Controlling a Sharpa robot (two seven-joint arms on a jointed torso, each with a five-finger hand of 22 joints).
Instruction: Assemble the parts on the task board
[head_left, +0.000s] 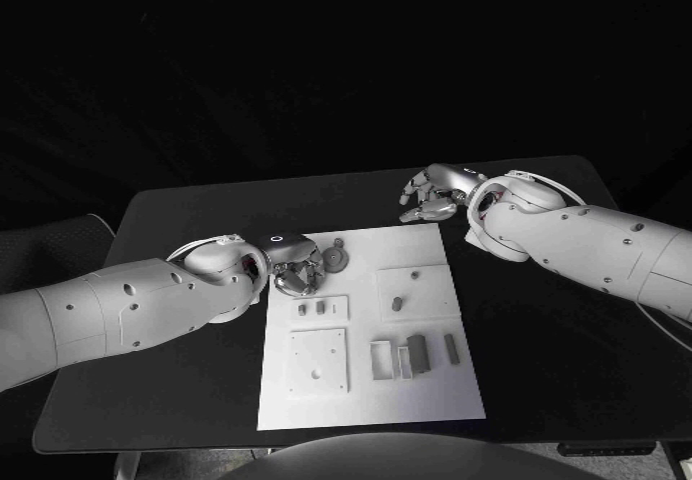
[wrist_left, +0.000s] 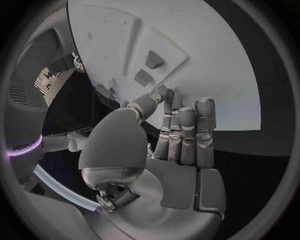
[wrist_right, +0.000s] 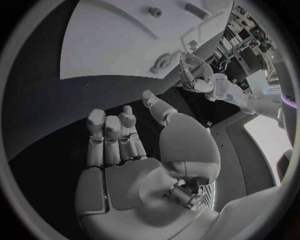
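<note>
The board (head_left: 368, 330) lies in the middle of the table (head_left: 548, 330), its small parts (head_left: 418, 352) spread flat, probably for easy picking. The left robot hand (head_left: 296, 270) is at the board's far left corner; whether it grips something, I cannot tell. The right robot hand (head_left: 433, 195) hovers beyond the board, fingers loosely apart, holding nothing.

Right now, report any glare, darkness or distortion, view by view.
Head view: room black beyond the table, task board bright but readable. Left wrist view: board edges bow, left hand evenly lit. Right wrist view: same fisheye bend; right hand clear.
</note>
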